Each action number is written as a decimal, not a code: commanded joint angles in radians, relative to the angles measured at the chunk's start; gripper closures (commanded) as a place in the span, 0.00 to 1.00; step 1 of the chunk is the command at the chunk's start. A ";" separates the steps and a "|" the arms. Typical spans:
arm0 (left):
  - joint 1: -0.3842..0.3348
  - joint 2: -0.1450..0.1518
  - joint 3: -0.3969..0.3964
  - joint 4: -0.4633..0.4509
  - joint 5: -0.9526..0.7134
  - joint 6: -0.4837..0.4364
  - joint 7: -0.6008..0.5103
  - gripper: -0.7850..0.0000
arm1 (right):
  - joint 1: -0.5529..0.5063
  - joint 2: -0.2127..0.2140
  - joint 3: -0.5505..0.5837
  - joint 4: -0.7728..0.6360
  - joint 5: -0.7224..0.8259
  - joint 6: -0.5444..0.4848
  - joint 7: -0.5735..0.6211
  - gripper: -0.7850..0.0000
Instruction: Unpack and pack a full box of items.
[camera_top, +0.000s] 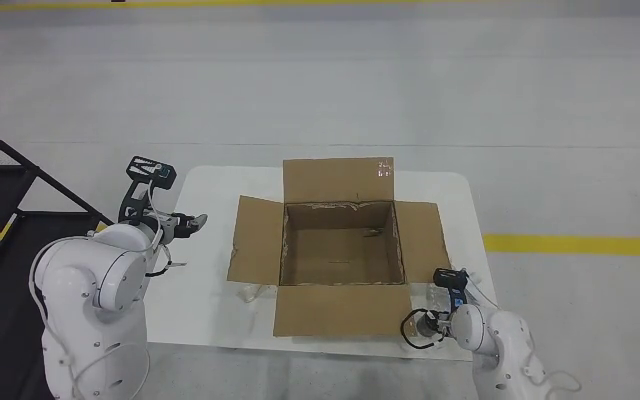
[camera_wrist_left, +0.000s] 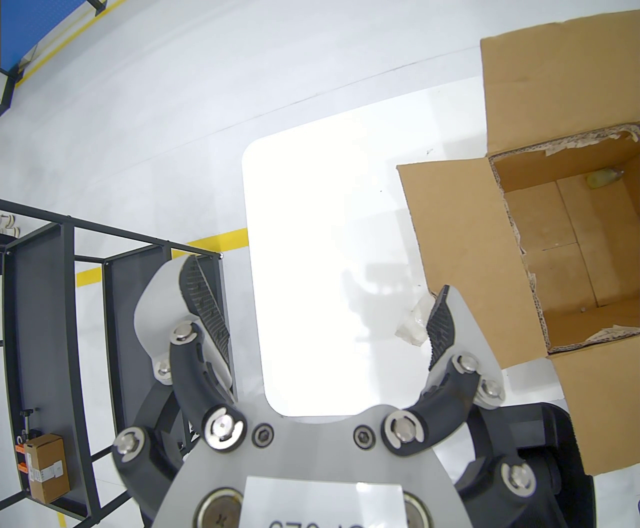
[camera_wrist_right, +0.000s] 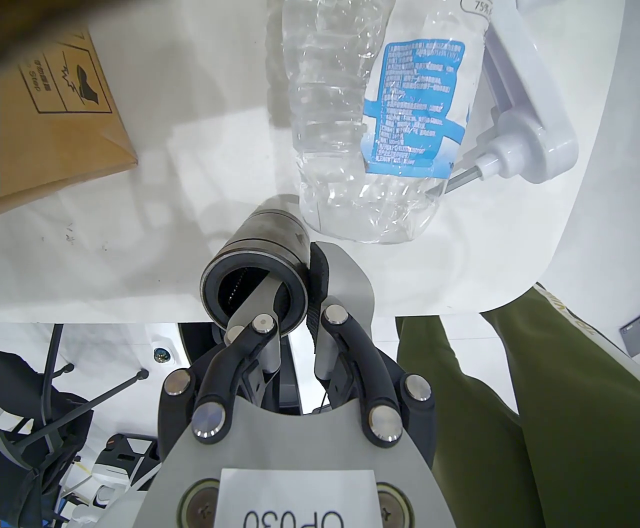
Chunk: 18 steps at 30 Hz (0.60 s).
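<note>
An open cardboard box (camera_top: 340, 300) stands mid-table with all flaps folded out. A small yellowish item (camera_wrist_left: 605, 176) lies in its far corner, seen too as the small item (camera_top: 372, 233) from above. My right gripper (camera_wrist_right: 295, 272) is at the table's near right corner, shut on a metal cylinder (camera_wrist_right: 260, 260), one finger inside its bore and one outside. From above, the right gripper (camera_top: 418, 327) sits just off the box's front flap. My left gripper (camera_wrist_left: 320, 310) hangs open and holds nothing, over the table left of the box; from above the left gripper (camera_top: 190, 222) is there.
A clear plastic bottle (camera_wrist_right: 370, 115) with a blue label lies on the table just beyond the cylinder, and a white pump dispenser (camera_wrist_right: 525, 125) lies beside it. Crumpled white wrap (camera_wrist_left: 412, 325) sits under the box's left flap. A black rack (camera_wrist_left: 60, 325) stands left of the table.
</note>
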 joint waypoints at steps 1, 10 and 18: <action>0.000 0.000 0.000 0.000 0.000 0.000 0.000 0.00 | 0.003 0.001 -0.001 0.008 0.001 -0.002 -0.002 1.00; 0.000 0.000 0.000 0.000 0.000 0.000 0.000 0.00 | 0.016 0.004 -0.005 0.017 0.002 -0.001 0.013 0.67; 0.000 0.000 0.000 0.000 0.000 0.000 0.000 0.00 | 0.007 0.009 0.004 -0.060 -0.005 0.000 0.058 0.50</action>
